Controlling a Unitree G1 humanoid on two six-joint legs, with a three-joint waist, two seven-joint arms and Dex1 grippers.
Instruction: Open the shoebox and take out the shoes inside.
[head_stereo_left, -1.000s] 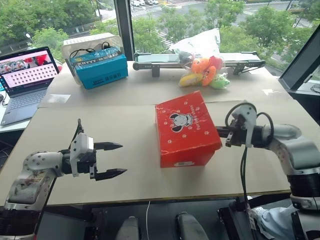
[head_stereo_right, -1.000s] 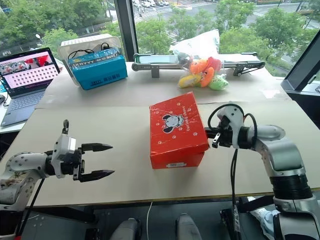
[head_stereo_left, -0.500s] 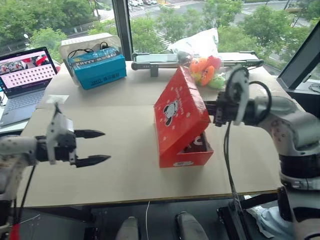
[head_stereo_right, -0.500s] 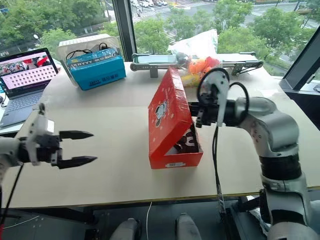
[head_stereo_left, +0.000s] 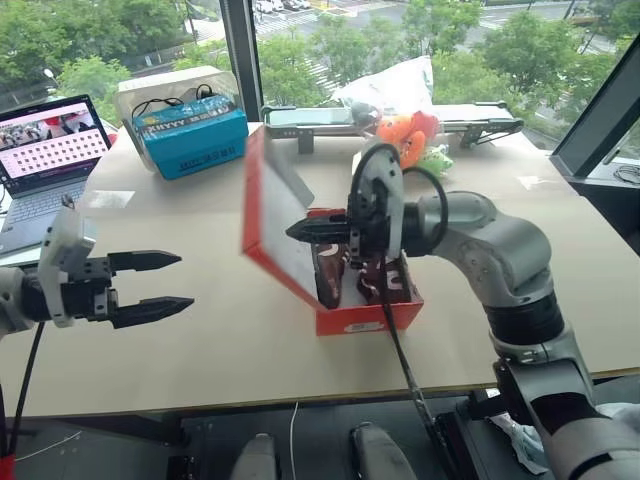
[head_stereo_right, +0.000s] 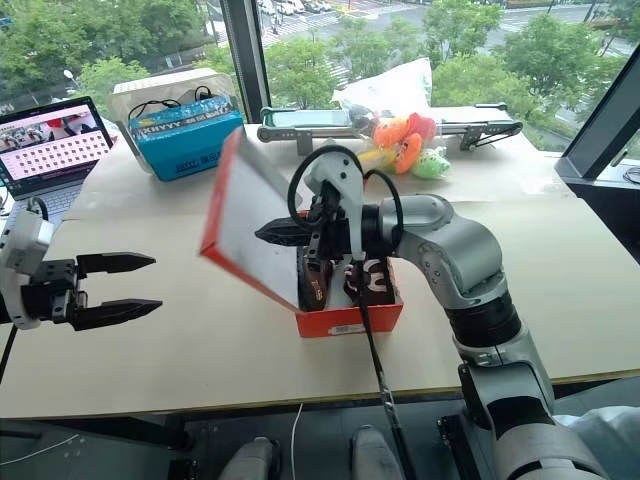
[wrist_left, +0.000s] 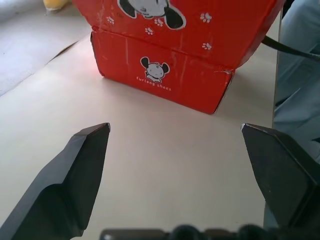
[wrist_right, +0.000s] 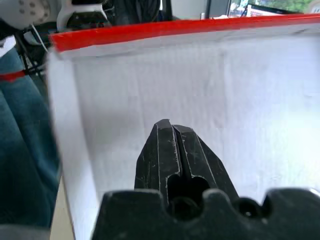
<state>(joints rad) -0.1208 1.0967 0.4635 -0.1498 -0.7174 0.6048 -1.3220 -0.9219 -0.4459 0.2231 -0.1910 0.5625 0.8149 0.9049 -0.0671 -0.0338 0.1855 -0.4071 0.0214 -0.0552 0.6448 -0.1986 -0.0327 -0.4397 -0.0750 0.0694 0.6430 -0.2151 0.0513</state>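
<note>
Lid-opening step: right gripper (head_stereo_right: 268, 232), fingers pressed together, holds nothing and pushes against the pale inside of the shoebox (head_stereo_right: 345, 318) lid — lid is past upright, leaning toward robot's left. Left gripper (head_stereo_left: 165, 282) spread wide, idle, well apart. Box mid-table, long axis running away from robot, label end nearest. Shoes (head_stereo_right: 345, 282) lie inside, lengthwise. Next, I judge: fold lid fully back, then reach in w/ open fingers.

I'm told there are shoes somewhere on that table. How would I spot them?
Find the big tan table and, near its middle, the red shoebox with its lid swung up. The shoes lie inside: small, dark brown with pale markings, unlike the bright orange, yellow and green plush toys by the window.
</note>
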